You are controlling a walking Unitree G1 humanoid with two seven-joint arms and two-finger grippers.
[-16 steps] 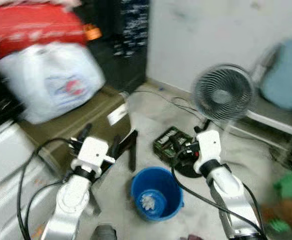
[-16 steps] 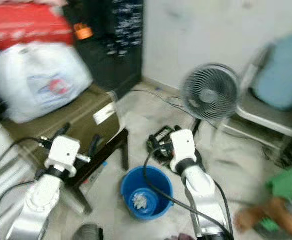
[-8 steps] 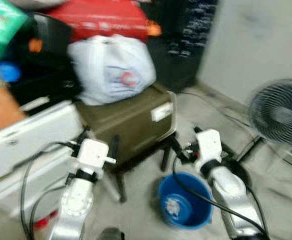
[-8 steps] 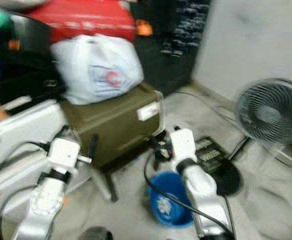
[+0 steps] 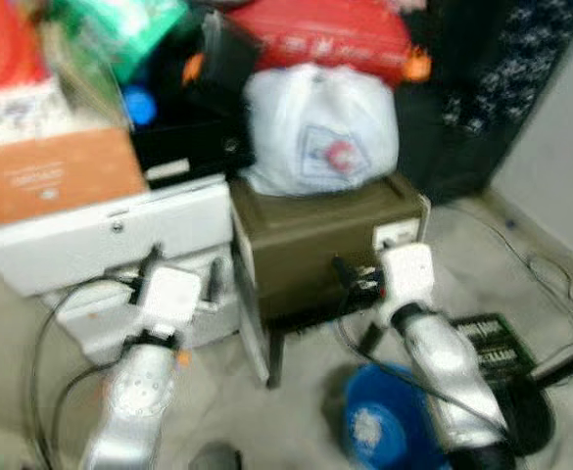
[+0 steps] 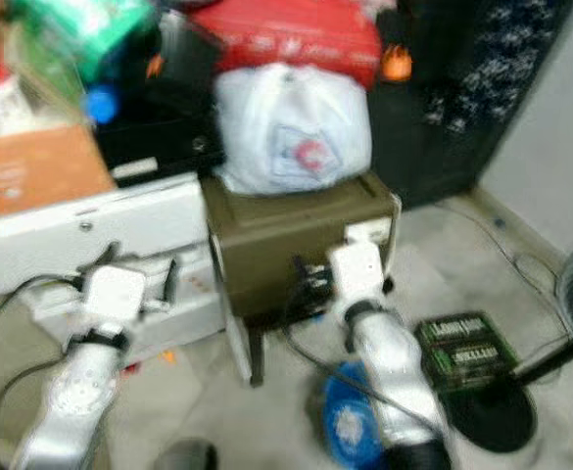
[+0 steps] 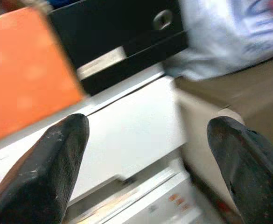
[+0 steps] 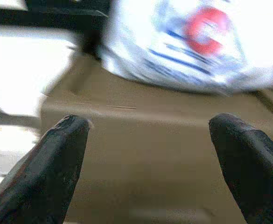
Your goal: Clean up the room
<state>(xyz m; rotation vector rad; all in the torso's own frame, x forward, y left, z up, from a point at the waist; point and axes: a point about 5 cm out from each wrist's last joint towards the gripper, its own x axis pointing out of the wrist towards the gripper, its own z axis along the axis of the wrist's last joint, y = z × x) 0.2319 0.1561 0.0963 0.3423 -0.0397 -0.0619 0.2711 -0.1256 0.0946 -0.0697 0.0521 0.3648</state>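
**View swings left onto the clutter stack**

The head views have panned left since a second ago: the fan that stood upper right is gone but for a sliver at the right edge, and the blue bucket has slid to the bottom of the frame. That is camera motion, not things moving.

Centre frame now: an olive box with a white bag on top and a red bag above that. A white cabinet and an orange box sit at left.

Left gripper is spread wide and empty, facing the cabinet. Right gripper is likewise spread, empty, facing the olive box below the white bag.

All frames are blurred; the robot is probably mid-turn. Judged: nothing is picked up yet, and it seems to be scanning for what to tidy next.
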